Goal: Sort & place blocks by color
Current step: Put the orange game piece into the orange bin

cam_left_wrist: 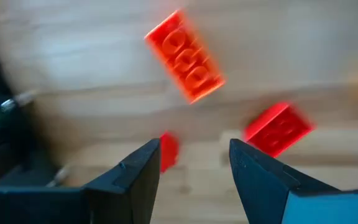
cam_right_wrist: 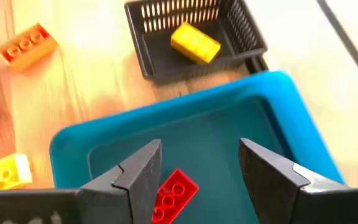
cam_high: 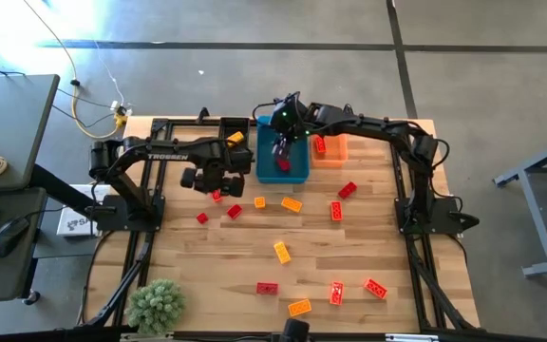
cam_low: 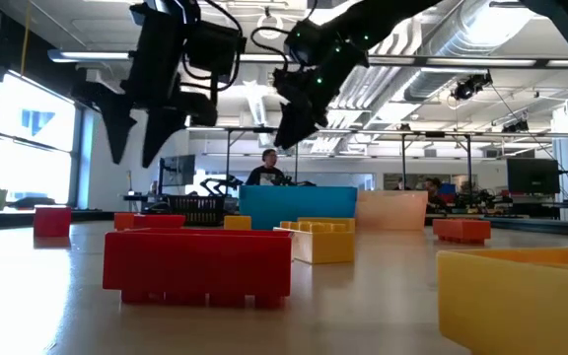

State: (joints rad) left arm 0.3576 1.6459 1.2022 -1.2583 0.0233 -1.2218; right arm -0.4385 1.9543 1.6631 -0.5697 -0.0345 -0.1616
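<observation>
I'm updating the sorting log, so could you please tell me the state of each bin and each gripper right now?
Blue bin: holds one red block.
Black bin: holds one yellow block.
Orange bin: holds one red block.
Right gripper: fingers open, empty, over the blue bin.
Left gripper: fingers open, empty, above red blocks on the table.

The high camera is looking straight down on the whole tabletop point(cam_high: 207, 285). The low one is sitting at tabletop height, facing the room. Each wrist camera is peering closely past its own tool (the blue bin point(cam_right_wrist: 185, 137) is also showing overhead).
</observation>
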